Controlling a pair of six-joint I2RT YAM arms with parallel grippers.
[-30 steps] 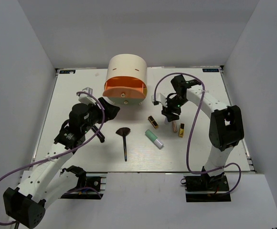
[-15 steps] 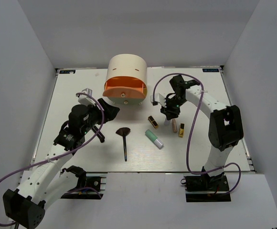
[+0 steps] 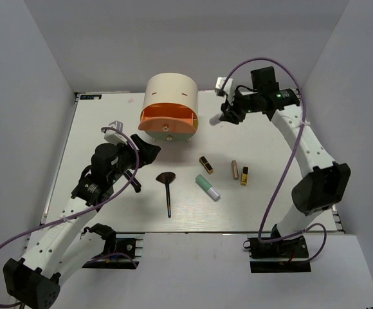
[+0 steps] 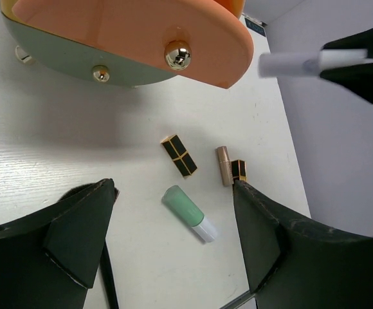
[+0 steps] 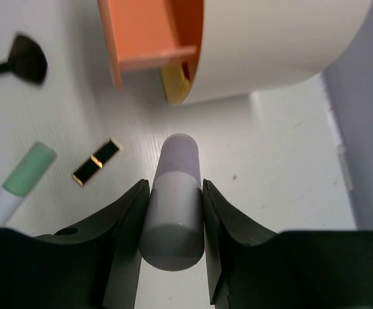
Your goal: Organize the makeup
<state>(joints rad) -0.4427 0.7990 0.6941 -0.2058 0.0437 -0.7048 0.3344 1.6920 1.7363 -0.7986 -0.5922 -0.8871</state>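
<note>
Bench (image 3: 270, 193) of white board carries a round cream box with an open orange drawer (image 3: 169, 96) at its far edge. Left hand (image 3: 151, 149) hovers spread near the drawer. Right hand (image 3: 228, 114), right of the box, pinches a small white bottle (image 5: 175, 199). A black fan brush (image 3: 167, 187), mint-green white-capped tube (image 3: 207, 187), two black-and-gold lipsticks (image 3: 206, 164) and a rose-gold tube (image 3: 234, 169) lie mid-bench.

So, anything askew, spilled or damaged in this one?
Nothing stands out. The orange drawer is open, the right gripper holds the white bottle aloft, and the lipsticks and green tube lie flat, intact.
</note>
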